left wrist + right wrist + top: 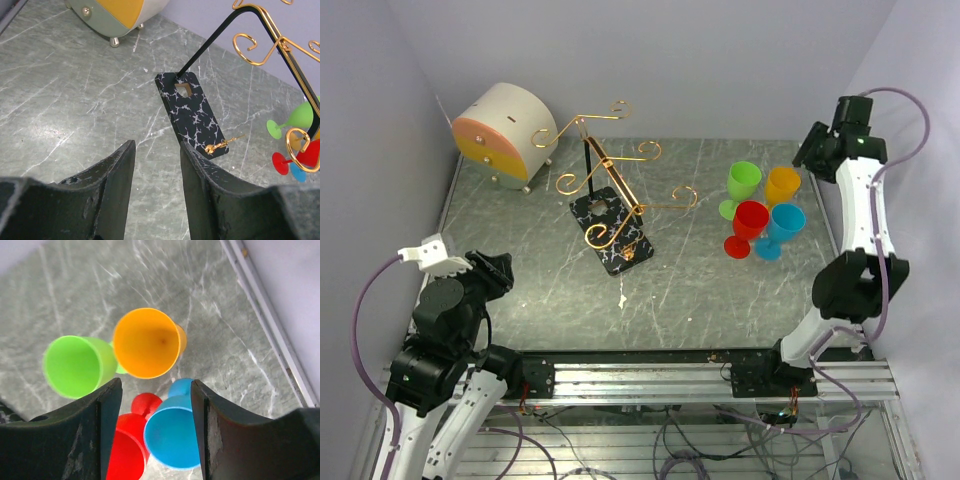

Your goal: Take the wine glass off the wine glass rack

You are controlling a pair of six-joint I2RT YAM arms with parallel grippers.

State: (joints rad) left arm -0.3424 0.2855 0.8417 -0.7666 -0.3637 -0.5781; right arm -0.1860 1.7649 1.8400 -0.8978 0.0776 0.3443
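Observation:
The wine glass rack (610, 190) stands mid-table, with gold scroll arms, a black post and a black marble base (611, 232); nothing hangs on its arms. It also shows in the left wrist view (192, 112). Several plastic wine glasses stand on the table at the right: green (743, 183), orange (782, 185), red (750, 220) and blue (786, 222). My right gripper (815, 150) is open, high above them; the blue glass (172, 437) and the red glass (125, 452) lie below its jaws (156, 382). My left gripper (495, 272) is open and empty at the near left (157, 145).
A round beige-and-orange drawer box (505, 132) stands at the back left corner. Lilac walls close in the table on three sides. A metal rail (265, 315) runs along the table's right edge, close to the glasses.

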